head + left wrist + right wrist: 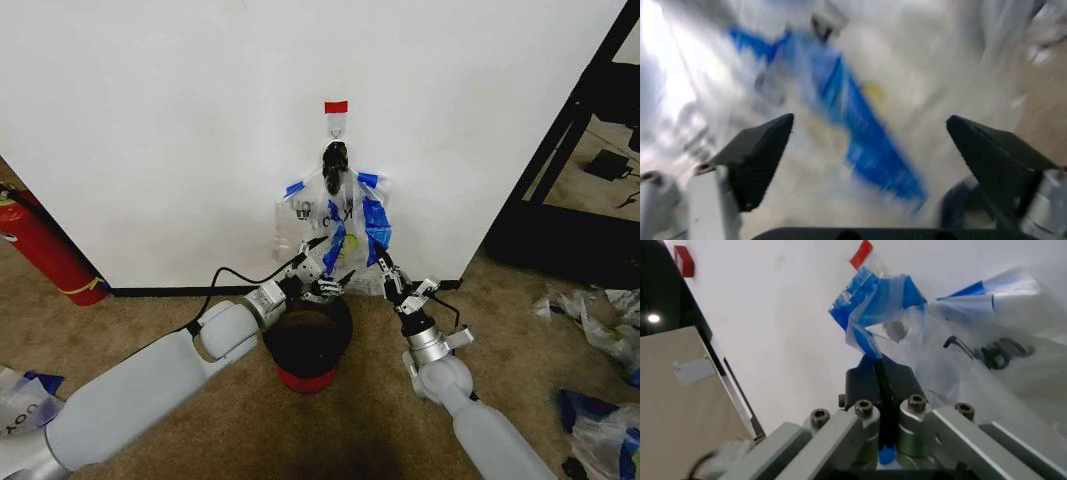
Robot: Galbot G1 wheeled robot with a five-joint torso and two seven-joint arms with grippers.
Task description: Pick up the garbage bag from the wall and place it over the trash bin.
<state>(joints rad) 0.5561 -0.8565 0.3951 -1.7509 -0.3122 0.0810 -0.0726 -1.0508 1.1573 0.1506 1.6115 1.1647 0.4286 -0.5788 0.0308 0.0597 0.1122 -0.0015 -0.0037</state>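
Right gripper [384, 262] has its jaws pinched tight on a blue strip of the bag [340, 225]. From the right wrist camera you can see the two pads pressed flat together with blue plastic [870, 315] running up out of them. Left gripper [870, 145] is the opposite, jaws spread wide with nothing between them, pointed straight at the bag, which is blurry up close there. In the head view it sits at [325, 285], just above the bin's mouth and right against the bag's lower edge.

The bag hangs on the wall [150, 120] from one small hook [337, 126], with one red tape strip [336, 106] just above that. There's a black knotted lump [335, 160] at the top of the bag, below the hook. You can make out some black lettering and a bit of yellow through the plastic.

One bin [308, 348], dark with a red base, sits on the carpet right below the bag, between the two arms. Mouth open, no bag over it.

Off to the sides: one red extinguisher [42, 250] leaning at the wall on the left, one loose bag [25, 400] on the floor near the left arm, and at least two more crumpled ones [600, 320] on the right.
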